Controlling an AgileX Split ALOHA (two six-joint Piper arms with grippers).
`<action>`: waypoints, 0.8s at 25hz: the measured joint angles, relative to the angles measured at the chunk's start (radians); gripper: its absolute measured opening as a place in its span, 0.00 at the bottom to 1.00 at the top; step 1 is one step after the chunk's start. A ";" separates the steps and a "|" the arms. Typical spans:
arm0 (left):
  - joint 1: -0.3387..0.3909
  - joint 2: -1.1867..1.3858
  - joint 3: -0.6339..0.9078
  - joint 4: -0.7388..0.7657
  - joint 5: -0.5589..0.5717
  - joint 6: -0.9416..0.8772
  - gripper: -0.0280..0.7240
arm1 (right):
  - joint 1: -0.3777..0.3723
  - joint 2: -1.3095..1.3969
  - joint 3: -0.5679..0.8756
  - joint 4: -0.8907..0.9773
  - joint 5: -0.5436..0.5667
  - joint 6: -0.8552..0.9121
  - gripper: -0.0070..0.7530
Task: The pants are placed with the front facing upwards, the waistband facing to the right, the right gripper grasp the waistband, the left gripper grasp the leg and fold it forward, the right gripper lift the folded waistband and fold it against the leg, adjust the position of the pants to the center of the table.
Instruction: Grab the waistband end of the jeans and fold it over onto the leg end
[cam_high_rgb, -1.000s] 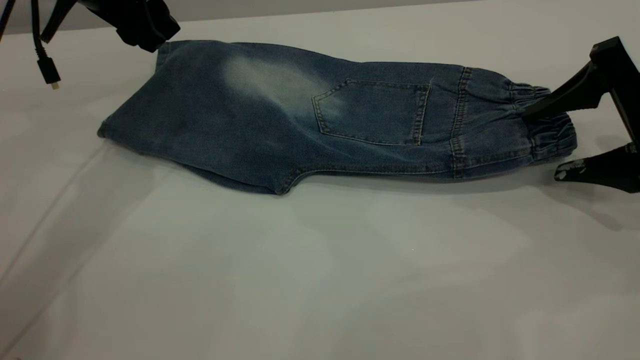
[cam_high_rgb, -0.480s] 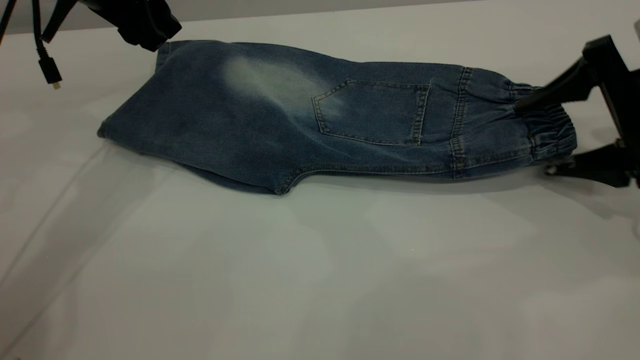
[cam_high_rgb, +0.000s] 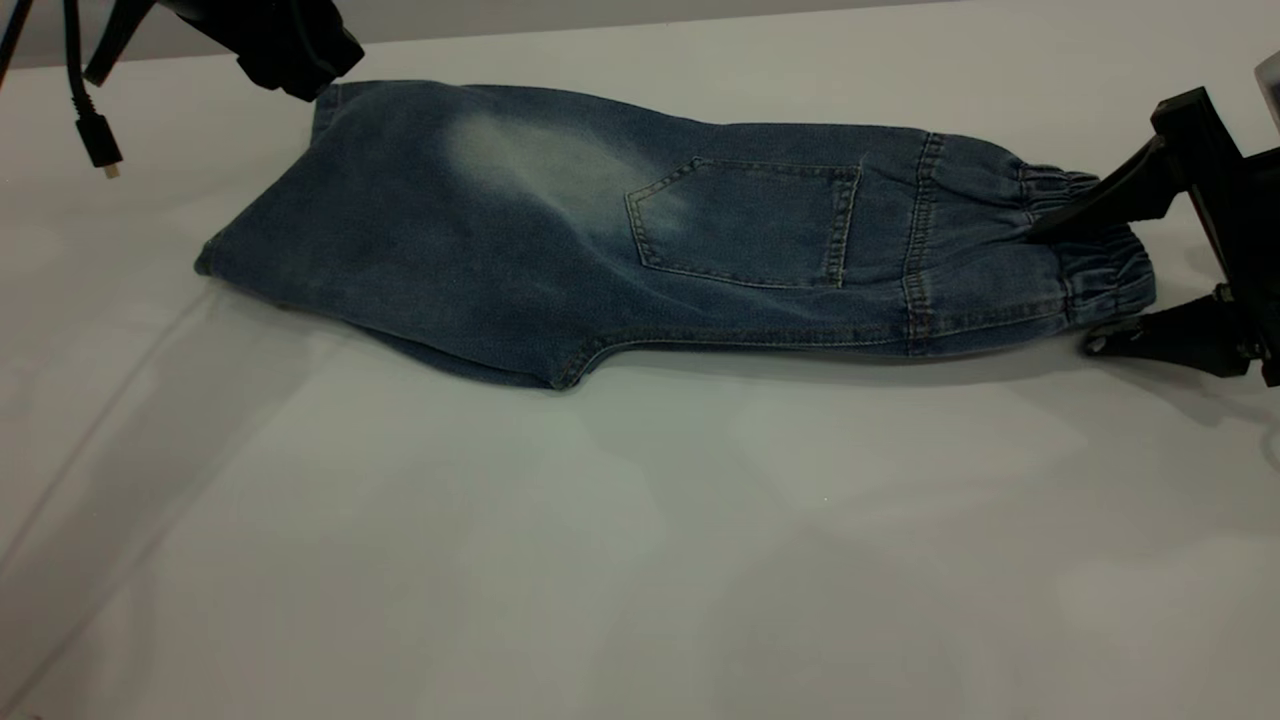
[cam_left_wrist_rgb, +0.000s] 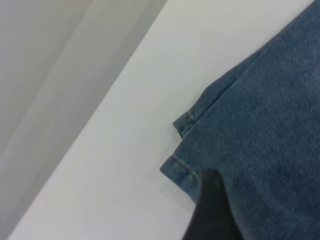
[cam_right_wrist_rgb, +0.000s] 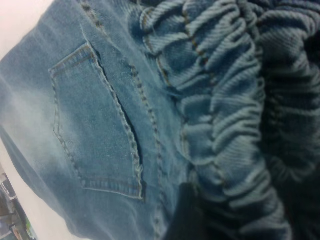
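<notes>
Blue denim pants (cam_high_rgb: 620, 230) folded lengthwise, back pocket up, waistband (cam_high_rgb: 1095, 250) rightward

Bare table (cam_high_rgb: 640, 560) in front of the pants (cam_high_rgb: 560, 230)

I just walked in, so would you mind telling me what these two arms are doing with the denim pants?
The pants lie folded lengthwise on the table, patch pocket up, waistband toward the right arm. The right gripper is open, one finger resting on top of the waistband and the other low beside it at table level, so it looks set to grasp the band. The left gripper hovers over the far corner of the leg hem; its fingers are mostly out of view. The second fold is not yet done.
</notes>
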 joint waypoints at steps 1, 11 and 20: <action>0.000 0.000 0.000 0.000 -0.003 -0.016 0.65 | 0.000 0.000 0.000 0.000 0.001 0.000 0.59; -0.095 0.036 0.020 0.003 -0.038 -0.059 0.65 | 0.000 -0.004 -0.049 -0.002 0.106 0.001 0.09; -0.123 0.201 0.020 0.003 -0.071 -0.059 0.65 | -0.013 -0.082 -0.102 -0.004 0.386 -0.029 0.09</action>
